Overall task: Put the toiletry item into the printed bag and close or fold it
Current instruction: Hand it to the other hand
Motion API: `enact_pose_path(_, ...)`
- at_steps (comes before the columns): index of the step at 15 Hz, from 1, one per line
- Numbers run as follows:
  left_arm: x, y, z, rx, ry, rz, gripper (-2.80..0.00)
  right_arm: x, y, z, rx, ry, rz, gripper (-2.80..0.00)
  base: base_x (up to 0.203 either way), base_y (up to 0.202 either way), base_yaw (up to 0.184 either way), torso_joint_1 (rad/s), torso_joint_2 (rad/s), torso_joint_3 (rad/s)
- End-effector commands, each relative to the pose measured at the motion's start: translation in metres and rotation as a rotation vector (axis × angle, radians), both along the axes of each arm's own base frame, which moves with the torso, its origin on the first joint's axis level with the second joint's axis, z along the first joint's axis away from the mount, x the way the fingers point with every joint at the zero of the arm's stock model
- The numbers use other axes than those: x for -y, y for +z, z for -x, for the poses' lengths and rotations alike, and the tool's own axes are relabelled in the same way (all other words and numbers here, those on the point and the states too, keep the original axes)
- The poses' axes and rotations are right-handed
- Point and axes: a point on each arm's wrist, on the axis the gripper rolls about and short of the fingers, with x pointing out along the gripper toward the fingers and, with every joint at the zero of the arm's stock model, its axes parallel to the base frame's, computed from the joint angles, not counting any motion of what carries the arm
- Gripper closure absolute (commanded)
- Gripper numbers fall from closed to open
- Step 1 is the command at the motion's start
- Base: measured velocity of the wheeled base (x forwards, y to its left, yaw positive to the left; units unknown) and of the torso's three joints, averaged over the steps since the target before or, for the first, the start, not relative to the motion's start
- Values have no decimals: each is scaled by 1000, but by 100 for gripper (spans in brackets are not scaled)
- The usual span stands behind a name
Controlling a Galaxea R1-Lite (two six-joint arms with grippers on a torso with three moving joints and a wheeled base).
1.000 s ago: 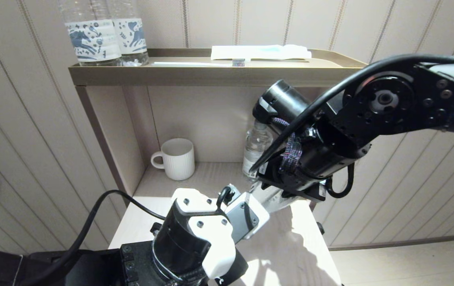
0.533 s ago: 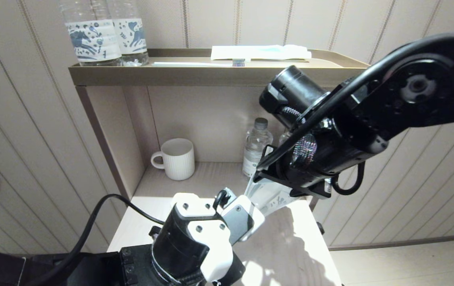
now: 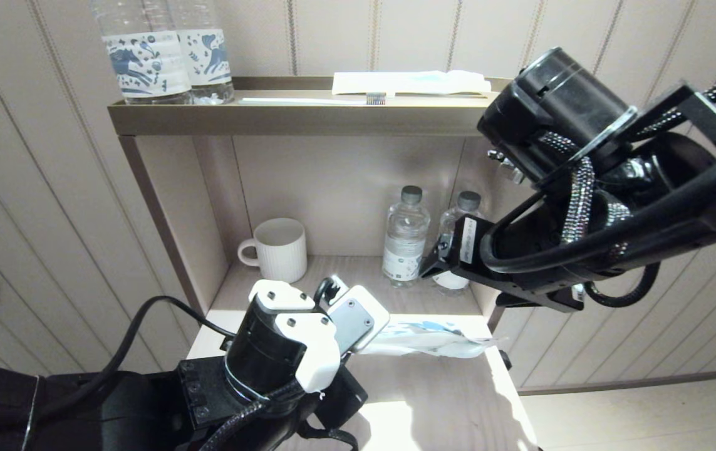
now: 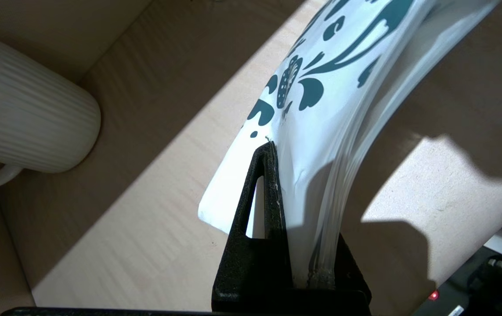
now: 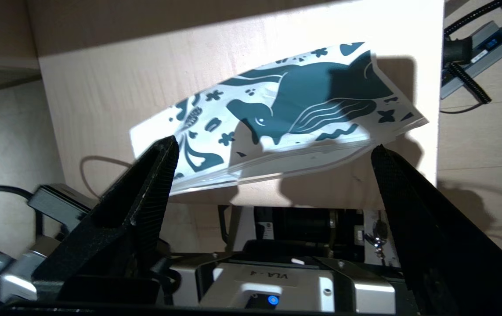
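My left gripper (image 4: 297, 193) is shut on one end of the printed bag (image 4: 343, 74), a white pouch with blue flower and whale print. In the head view the bag (image 3: 433, 338) sticks out to the right of the left gripper (image 3: 358, 322), just above the low table (image 3: 445, 401). My right gripper (image 5: 272, 149) hangs open above the bag (image 5: 303, 105) with nothing between its fingers. The right arm (image 3: 583, 207) is raised at the right and its fingertips show in the head view. A white toothbrush (image 3: 314, 100) and a white packet with a light-blue stripe (image 3: 411, 81) lie on the top shelf.
Two large labelled water bottles (image 3: 163, 56) stand at the left of the top shelf (image 3: 282, 119). In the niche below are a white ribbed mug (image 3: 279, 250) and two small bottles (image 3: 406, 235). The table's right edge drops to the floor.
The right arm has risen and swung right, off the bag. The left gripper has shifted left with the bag, which now lies nearly level. Both small bottles now show.
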Motion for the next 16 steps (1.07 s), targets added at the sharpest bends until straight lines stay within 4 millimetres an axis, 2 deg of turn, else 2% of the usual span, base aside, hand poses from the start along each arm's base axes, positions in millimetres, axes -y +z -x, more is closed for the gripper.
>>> enact_pose_path(1, -6, 9, -5, 12, 11, 31, 0, 11, 3, 12, 8, 27, 15, -280, 0, 0, 0, 0, 0, 0)
enact_pose_path(4, -22, 23, -13, -30, 27, 62, 0, 27, 2, 30, 28, 165, 79, -280, 0, 0, 0, 0, 0, 0)
enact_pose_path(6, -31, 42, -9, -137, 2, 163, 0, 40, -1, 44, 102, 301, 144, -280, 0, 0, 0, 0, 0, 0)
enact_pose_path(8, -43, 54, -14, -207, -26, 241, 0, 48, -6, 52, 221, 441, 150, -280, 0, 0, 0, 0, 0, 0)
enact_pose_path(10, -50, 57, -19, -239, -65, 278, 0, 51, -5, 53, 334, 531, 127, -280, 0, 0, 0, 0, 0, 0)
enact_pose_path(12, -56, 59, -23, -285, -118, 322, 0, 56, -5, 54, 371, 603, 153, -280, 0, 0, 0, 0, 0, 0)
enact_pose_path(16, -70, 57, -34, -338, -153, 358, 0, 76, 5, 62, 480, 716, 187, -280, 0, 0, 0, 0, 0, 0)
